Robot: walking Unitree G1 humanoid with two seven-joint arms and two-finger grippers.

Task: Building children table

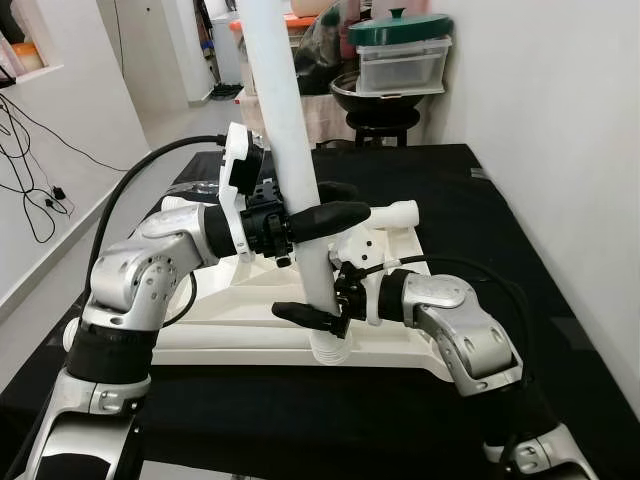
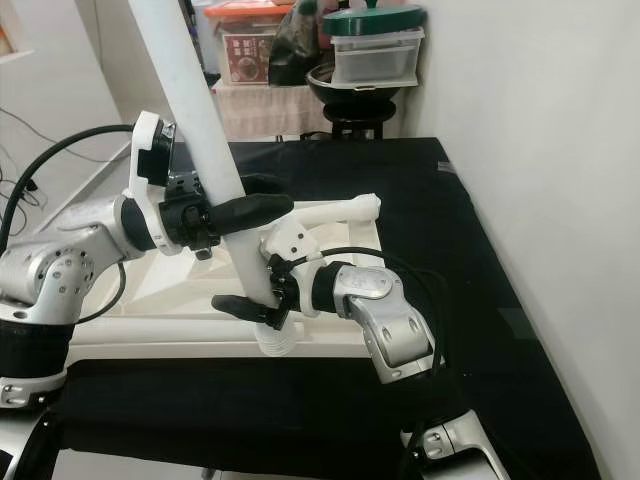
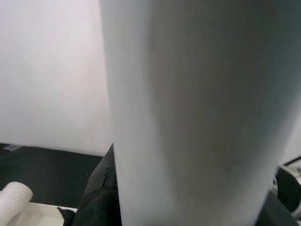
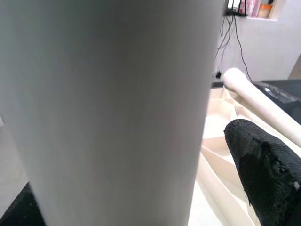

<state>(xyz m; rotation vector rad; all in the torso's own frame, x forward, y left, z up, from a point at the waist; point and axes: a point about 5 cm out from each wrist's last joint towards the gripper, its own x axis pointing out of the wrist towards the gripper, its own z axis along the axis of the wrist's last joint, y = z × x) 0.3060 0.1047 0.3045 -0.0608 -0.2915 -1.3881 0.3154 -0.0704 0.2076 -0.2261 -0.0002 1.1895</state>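
The fingers of the left gripper are clamped around a tall white table leg, one black finger lying across its front and the other behind it. The leg is held nearly upright, tilted slightly toward the robot's left at the top, where it runs out of frame. Lower down, the fingers of the right gripper are closed on the same leg, just above its ribbed threaded end. That end is seen at the near edge of the white tabletop, which lies upside down on the black desk with its ribbed underside facing up. Whether the thread is seated in a socket cannot be told.

A second white leg is seen lying low across the tabletop behind the grippers, its ribbed threaded end pointing to the robot's right. In the right wrist view the held leg is very close, with one black finger beside it.

Bare black desk is left on the right of the tabletop, up to a plain white wall. Beyond the desk's far edge, a stool is seen carrying a dark bowl and a clear box with a green lid. On the left, open floor runs along a wall with hanging cables.
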